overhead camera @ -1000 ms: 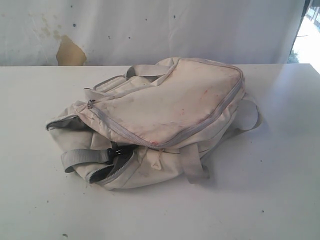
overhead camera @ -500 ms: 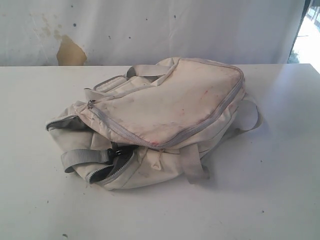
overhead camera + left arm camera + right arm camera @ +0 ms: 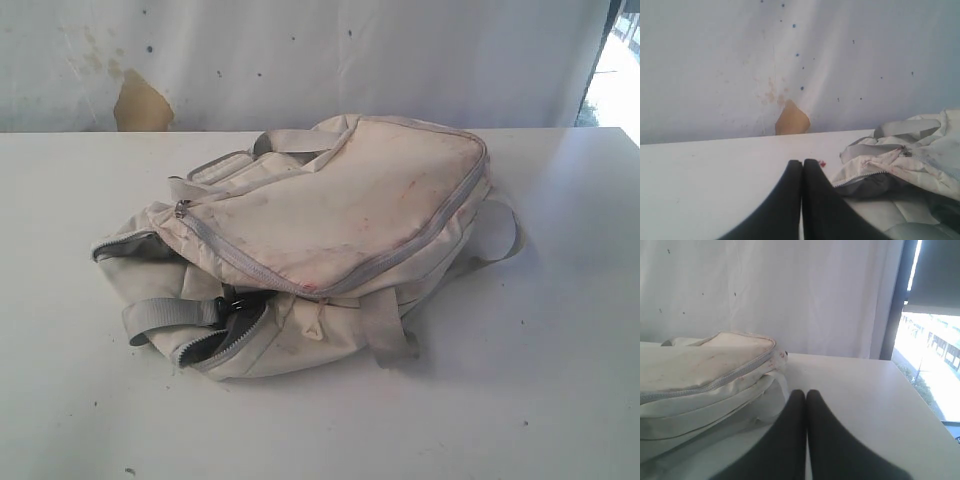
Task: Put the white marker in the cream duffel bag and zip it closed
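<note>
You are looking at a big, soft cream duffel bag of cloth [image 3: 340,220] lying slumped on its side in the middle of the flat white desk [image 3: 520,400]. The cloth is wrinkly and a bit dirty, with reddish smudges [image 3: 410,190] on the wide top panel. A long grey zipper [image 3: 400,255] runs around that panel in a curve and looks shut. At the bag's left end, a second zipper mouth [image 3: 215,345] gapes open and is dark inside. A flat grey woven strap [image 3: 165,315] sticks out beside it. Behind the desk hangs a white wall sheet [image 3: 400,60] with small dark spots and one tan, torn-looking patch [image 3: 138,105]. The white marker does not show in any view, so you cannot tell where it is. Your left pincer [image 3: 802,161] has two smooth, black, curved fingers pressed tight together with nothing between them; it hangs over the bare desk near the bag's open end. Your right pincer [image 3: 806,391] looks the same, clenched and holding nothing, near the bag's other side.
</note>
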`<action>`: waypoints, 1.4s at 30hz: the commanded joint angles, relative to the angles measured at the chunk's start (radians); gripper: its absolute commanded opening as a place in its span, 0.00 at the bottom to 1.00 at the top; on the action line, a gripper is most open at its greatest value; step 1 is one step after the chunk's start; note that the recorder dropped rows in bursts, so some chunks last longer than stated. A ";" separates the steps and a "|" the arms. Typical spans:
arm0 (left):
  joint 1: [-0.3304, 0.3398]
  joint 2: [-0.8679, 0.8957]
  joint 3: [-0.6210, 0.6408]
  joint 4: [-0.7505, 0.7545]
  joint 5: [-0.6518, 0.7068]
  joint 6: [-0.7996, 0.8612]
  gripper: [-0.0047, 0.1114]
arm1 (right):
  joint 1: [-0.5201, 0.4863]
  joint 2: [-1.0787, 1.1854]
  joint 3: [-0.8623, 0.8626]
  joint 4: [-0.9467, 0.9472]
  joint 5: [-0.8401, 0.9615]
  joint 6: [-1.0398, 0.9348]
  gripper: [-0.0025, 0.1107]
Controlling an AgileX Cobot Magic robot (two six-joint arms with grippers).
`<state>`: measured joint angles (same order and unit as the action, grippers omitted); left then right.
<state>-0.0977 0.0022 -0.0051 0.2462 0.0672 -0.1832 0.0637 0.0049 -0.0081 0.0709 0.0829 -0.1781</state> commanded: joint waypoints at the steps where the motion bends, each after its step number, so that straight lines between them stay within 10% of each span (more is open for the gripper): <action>1: 0.002 -0.002 0.005 -0.007 0.003 -0.007 0.04 | -0.005 -0.005 0.008 -0.001 -0.003 0.000 0.02; 42: 0.005 -0.002 0.005 -0.189 0.013 0.217 0.04 | -0.005 -0.005 0.008 0.003 0.012 -0.001 0.02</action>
<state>-0.0961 0.0022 -0.0051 0.0794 0.0781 0.0265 0.0637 0.0049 -0.0063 0.0728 0.0996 -0.1781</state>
